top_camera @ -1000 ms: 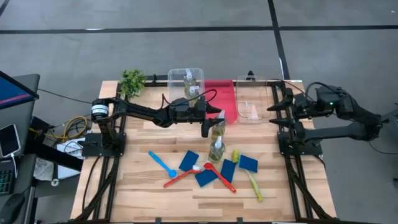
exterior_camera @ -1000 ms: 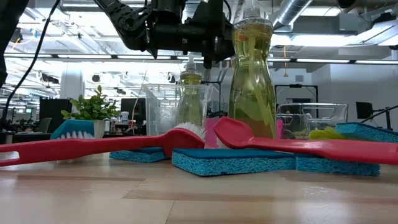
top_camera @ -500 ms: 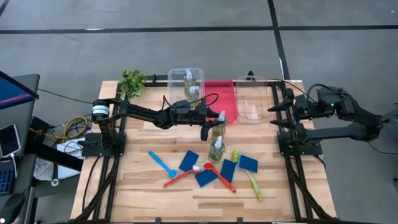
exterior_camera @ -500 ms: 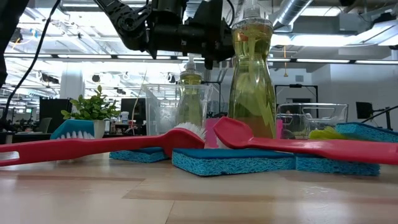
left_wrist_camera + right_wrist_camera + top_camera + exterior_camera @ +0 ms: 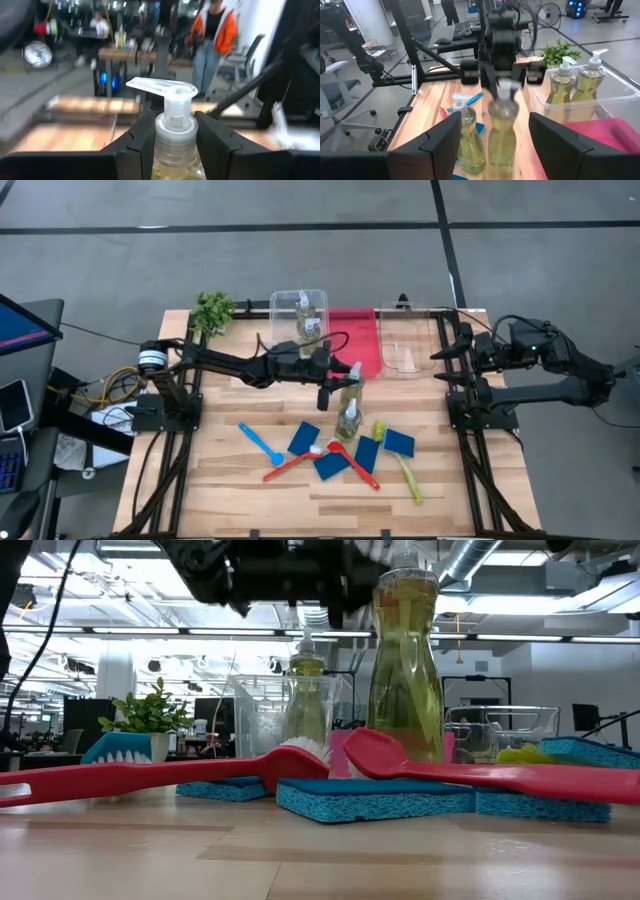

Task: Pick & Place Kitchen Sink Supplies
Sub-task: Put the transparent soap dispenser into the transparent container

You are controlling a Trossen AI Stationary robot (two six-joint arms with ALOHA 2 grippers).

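Observation:
Four clear bottles of yellow-green liquid show. Two stand in the far clear bin. One bottle stands on the table. The fourth bottle stands just behind it, with my left gripper shut on it. In the low view the near bottle hides it. Blue sponges and the blue brush, red brush and yellow-green brush lie flat near the table's near edge. My right gripper waits open at the right side. My left gripper pinches the bottle by its neck, just under the white pump top, one finger on each side. The fingers come level from the table's left. The bottle stays upright; whether its base is on the table I cannot tell.
A red bin and a second clear bin stand at the far edge, right of the bin with the bottles. A small leafy plant sits at the far left corner. Bare wood lies along the table's left and near sides.
My left arm has drawn back slightly toward the table's left edge while its gripper stays at the bottle's neck. The gripper and the held bottle are blurred now in the low and right wrist views.

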